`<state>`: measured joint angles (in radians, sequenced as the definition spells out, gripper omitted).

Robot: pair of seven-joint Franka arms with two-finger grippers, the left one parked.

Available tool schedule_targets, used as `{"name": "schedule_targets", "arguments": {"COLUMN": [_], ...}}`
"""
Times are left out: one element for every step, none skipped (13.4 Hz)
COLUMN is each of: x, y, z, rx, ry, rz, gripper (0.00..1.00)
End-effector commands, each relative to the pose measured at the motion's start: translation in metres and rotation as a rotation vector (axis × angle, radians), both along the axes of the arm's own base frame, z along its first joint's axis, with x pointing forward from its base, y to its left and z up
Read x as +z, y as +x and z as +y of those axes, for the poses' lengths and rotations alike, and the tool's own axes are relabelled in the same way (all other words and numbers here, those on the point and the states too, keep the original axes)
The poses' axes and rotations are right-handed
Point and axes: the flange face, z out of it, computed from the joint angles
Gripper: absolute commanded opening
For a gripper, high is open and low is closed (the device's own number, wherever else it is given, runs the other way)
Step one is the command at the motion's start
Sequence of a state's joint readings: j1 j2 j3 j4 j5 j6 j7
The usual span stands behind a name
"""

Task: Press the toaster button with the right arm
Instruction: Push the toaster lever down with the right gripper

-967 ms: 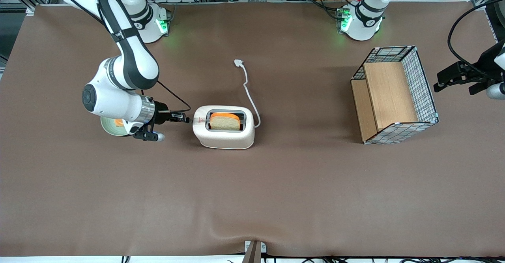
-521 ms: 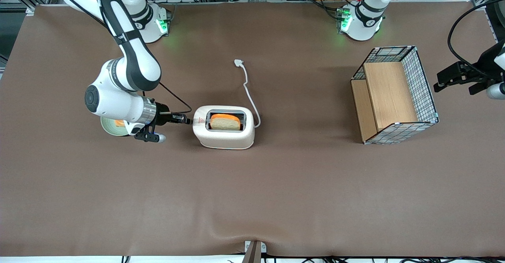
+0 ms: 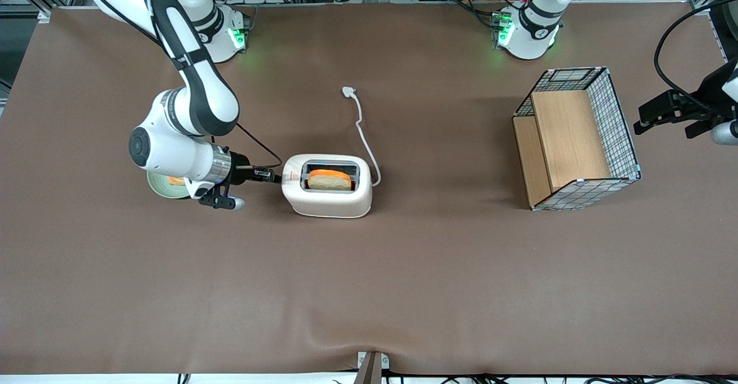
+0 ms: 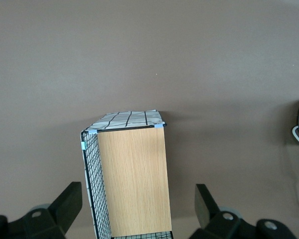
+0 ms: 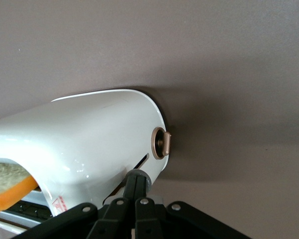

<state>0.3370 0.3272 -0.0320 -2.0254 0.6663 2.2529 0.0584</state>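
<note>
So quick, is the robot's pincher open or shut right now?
Gripper: fingers shut together, holding nothing, tips at the toaster end, on its lever knob.

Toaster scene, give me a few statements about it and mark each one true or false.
1. Bread sits in the toaster slot. True.
2. The claw is at the toaster's end that faces the working arm. True.
3. The toaster's plug is in a socket. False: it lies loose on the table.
4. The wire basket holds bread. False: only a wooden board shows inside.
5. The claw is shut. True: its fingers are together.
</note>
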Motion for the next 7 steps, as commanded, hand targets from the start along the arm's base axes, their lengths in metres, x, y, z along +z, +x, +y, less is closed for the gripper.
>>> {"name": "schedule_targets", "arguments": {"x": [-0.012, -0.014, -0.015, -0.018, -0.02, -0.021, -0.024], "y": [0.001, 0.0, 0.0, 0.0, 0.0, -0.001, -0.001], "z": [0.005, 0.005, 0.005, 0.005, 0.004, 0.005, 0.004], "rx": [-0.01, -0.011, -0.012, -0.012, -0.012, -0.009, -0.002], "ry": [0.002, 0.0, 0.0, -0.003, -0.004, -0.005, -0.006], "rz": [-0.019, -0.019, -0.016, -0.013, -0.012, -0.015, -0.02], "gripper": [0.0, 0.0, 0.0, 0.0, 0.0, 0.0, 0.0]}}
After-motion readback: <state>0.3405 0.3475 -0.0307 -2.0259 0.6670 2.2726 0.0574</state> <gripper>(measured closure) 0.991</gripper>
